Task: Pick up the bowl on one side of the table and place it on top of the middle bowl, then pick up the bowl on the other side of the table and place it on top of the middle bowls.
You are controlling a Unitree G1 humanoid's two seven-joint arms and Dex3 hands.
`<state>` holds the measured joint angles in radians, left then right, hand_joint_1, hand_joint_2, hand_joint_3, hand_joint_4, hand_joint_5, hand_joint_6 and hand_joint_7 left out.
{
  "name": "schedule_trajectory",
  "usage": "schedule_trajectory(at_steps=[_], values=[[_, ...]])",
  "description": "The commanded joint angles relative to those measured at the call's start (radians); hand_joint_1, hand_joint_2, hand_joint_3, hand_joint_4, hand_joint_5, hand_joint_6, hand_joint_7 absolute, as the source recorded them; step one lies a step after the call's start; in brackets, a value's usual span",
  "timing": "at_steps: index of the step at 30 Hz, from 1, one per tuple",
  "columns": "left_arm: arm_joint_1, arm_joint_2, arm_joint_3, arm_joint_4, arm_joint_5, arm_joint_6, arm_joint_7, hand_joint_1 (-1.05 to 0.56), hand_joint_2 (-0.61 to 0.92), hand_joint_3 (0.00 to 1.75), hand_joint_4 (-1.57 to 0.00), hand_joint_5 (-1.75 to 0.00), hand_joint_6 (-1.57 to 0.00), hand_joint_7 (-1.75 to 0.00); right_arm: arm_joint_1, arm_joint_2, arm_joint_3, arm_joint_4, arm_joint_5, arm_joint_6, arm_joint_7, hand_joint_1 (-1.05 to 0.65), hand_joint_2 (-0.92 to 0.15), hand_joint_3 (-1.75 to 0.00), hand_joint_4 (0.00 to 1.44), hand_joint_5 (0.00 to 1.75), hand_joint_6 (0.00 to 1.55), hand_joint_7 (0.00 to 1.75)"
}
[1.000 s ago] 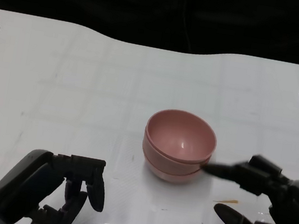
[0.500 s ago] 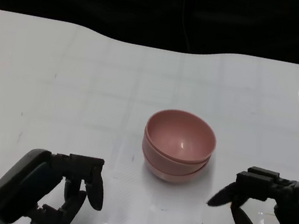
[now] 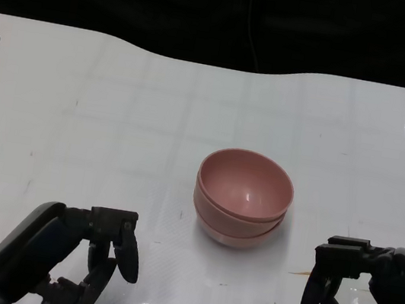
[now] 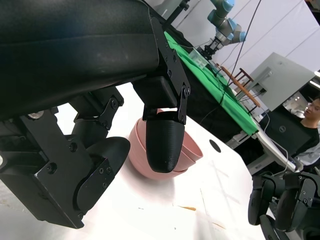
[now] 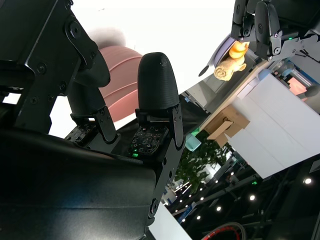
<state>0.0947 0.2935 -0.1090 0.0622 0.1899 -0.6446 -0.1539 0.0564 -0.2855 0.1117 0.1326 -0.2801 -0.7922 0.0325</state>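
Right hand (image 3: 360,300) has pulled back from stacked pink plastic bowls (image 3: 242,197) at table (image 3: 117,108) centre, fingers curled in, empty; left hand (image 3: 70,258) likewise. Stacking looks finished.

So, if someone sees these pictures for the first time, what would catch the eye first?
First, the stack of pink bowls, nested at the middle of the white table. Next, the two black hands at the near edge: the left hand and the right hand sit on either side of the stack, both empty with fingers curled in. The left wrist view also shows a person at a desk in the background.
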Motion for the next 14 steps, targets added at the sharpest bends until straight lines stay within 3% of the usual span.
schedule_trajectory(at_steps=[1,14], values=[[0.000,0.007,0.003,0.014,-0.011,0.006,-0.012,0.08,0.18,1.67,-0.92,-1.70,-0.85,-1.49,-0.010,-0.002,-0.006,0.018,0.020,-0.008,0.006,0.27,-0.03,-1.75,1.07,1.69,0.98,1.43],[-0.008,-0.020,-0.006,0.041,-0.040,-0.009,-0.021,0.06,0.21,1.65,-0.94,-1.68,-0.86,-1.49,-0.035,-0.007,-0.007,0.045,0.025,-0.018,0.020,0.27,0.00,-1.75,1.06,1.68,0.97,1.43]])
